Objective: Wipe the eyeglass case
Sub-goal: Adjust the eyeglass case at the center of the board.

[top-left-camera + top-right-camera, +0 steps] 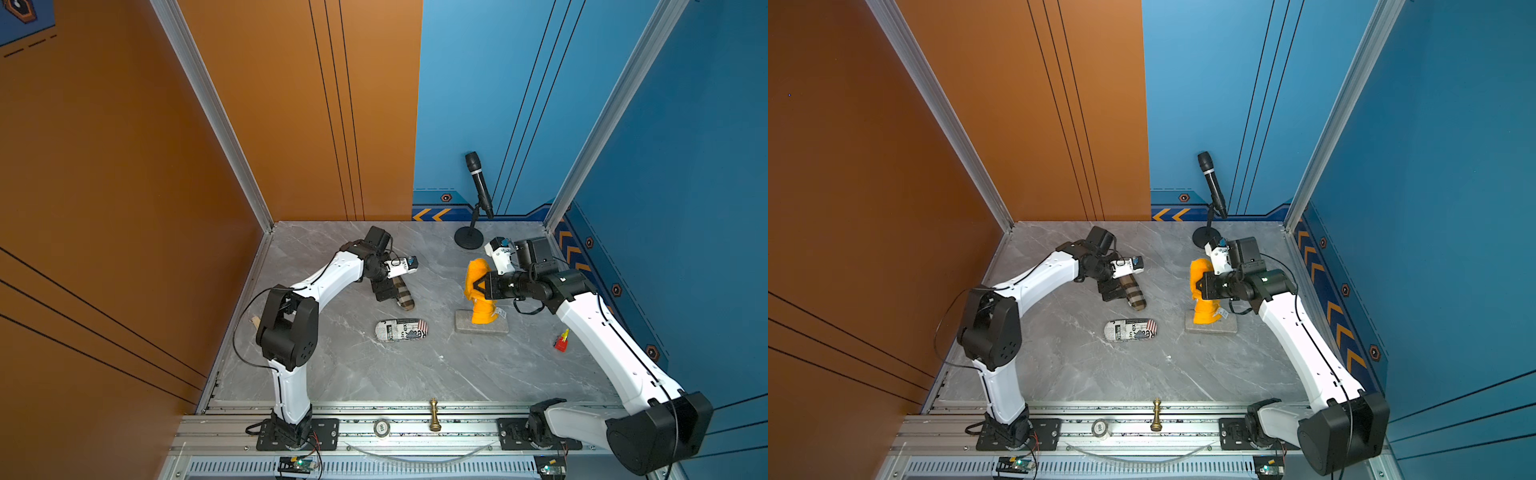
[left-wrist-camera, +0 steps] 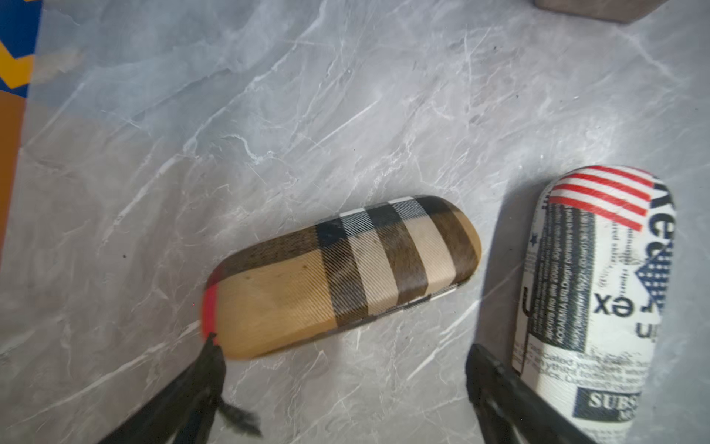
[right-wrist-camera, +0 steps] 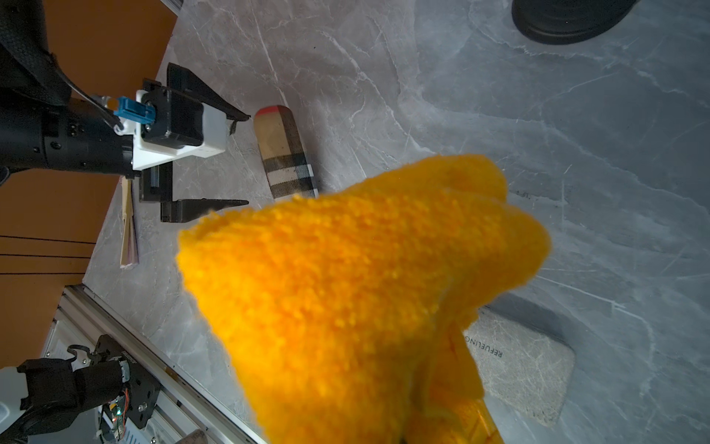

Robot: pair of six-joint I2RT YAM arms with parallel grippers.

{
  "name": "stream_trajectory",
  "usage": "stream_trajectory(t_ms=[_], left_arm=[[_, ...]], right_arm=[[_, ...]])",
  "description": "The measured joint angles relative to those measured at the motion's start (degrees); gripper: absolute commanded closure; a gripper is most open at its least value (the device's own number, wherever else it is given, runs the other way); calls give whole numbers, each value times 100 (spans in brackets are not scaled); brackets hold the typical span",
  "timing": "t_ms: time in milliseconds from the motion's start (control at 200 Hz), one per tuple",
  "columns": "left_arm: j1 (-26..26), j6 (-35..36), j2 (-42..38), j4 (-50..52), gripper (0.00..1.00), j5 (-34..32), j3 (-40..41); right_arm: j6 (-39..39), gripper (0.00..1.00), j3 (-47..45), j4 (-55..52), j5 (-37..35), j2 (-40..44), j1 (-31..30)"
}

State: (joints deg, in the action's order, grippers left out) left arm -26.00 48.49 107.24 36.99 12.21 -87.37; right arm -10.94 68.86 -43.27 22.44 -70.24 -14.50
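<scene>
Orange cloth [image 3: 345,288] hangs pinched in right gripper [image 1: 478,286]; left gripper [image 2: 342,350] spread wide beside plaid eyeglass case [image 2: 338,276]

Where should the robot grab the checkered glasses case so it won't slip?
Probably across its short width near the middle, from straight above. The checkered case lies flat on the table, long with rounded ends, so its long sides give the open left gripper a steady pinch.
</scene>
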Motion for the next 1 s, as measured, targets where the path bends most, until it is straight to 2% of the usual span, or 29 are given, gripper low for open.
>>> stream_trajectory(t_ms=[235, 380, 1001], left_arm=[[-39, -109, -35, -205, 2, -66, 85], [7, -481, 195, -234, 1, -162, 101], [426, -4564, 422, -426, 2, -260, 214]], right_arm=[[-72, 100, -216, 42, 92, 232, 28], [-107, 100, -345, 39, 129, 264, 28], [-109, 100, -503, 177, 205, 264, 28]])
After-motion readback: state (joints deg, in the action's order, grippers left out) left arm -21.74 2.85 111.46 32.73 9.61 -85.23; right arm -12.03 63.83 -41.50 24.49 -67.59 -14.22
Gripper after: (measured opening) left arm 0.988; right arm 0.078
